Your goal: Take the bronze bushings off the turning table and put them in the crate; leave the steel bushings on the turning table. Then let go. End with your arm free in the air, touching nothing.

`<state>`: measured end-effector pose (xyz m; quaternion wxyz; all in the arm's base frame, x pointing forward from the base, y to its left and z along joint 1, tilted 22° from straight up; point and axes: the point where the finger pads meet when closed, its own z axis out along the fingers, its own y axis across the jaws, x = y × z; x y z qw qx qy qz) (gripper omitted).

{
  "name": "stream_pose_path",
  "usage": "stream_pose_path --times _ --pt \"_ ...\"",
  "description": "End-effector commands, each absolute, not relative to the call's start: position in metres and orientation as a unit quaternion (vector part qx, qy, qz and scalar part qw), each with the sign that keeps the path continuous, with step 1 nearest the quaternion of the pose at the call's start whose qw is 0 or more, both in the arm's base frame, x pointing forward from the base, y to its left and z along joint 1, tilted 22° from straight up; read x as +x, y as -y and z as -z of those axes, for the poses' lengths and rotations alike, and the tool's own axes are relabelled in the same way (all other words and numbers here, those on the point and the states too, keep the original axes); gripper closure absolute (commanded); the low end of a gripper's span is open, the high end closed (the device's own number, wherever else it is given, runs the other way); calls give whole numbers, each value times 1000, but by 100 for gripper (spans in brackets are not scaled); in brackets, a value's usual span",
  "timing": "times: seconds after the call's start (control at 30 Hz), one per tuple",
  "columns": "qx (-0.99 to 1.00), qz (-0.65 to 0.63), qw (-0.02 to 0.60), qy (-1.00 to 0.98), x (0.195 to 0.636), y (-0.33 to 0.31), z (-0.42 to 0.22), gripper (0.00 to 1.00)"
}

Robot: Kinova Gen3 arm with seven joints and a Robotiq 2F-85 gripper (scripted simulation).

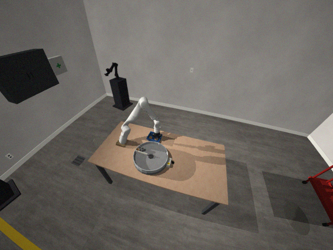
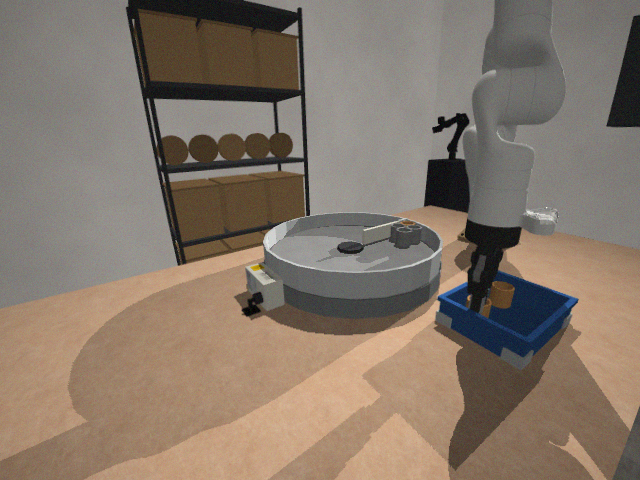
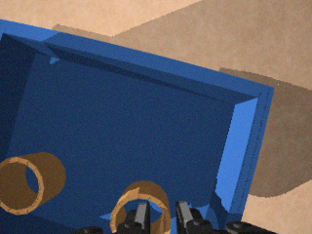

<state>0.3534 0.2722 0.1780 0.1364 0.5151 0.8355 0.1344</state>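
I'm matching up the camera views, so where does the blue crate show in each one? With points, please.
Top: the blue crate (image 1: 148, 139) (image 2: 547, 335) (image 3: 161, 62) sits just above the turning table (image 1: 150, 169) (image 2: 356, 283), near picture centre.
Exterior: lower right, right of the turning table.
Wrist: fills most of the picture, cut off at left and bottom.
Shared landmark: the gripper (image 1: 156, 137) (image 2: 478, 310) (image 3: 163, 215), its fingertips at the crate in all three.
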Motion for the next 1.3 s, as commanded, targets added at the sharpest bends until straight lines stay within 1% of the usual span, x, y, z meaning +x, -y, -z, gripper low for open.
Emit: stream_pose_path --times 0.0,1.27 --pt "515 -135 136 -835 353 -273 -179 81" --pt "515 -135 136 -835 351 -272 -184 81"
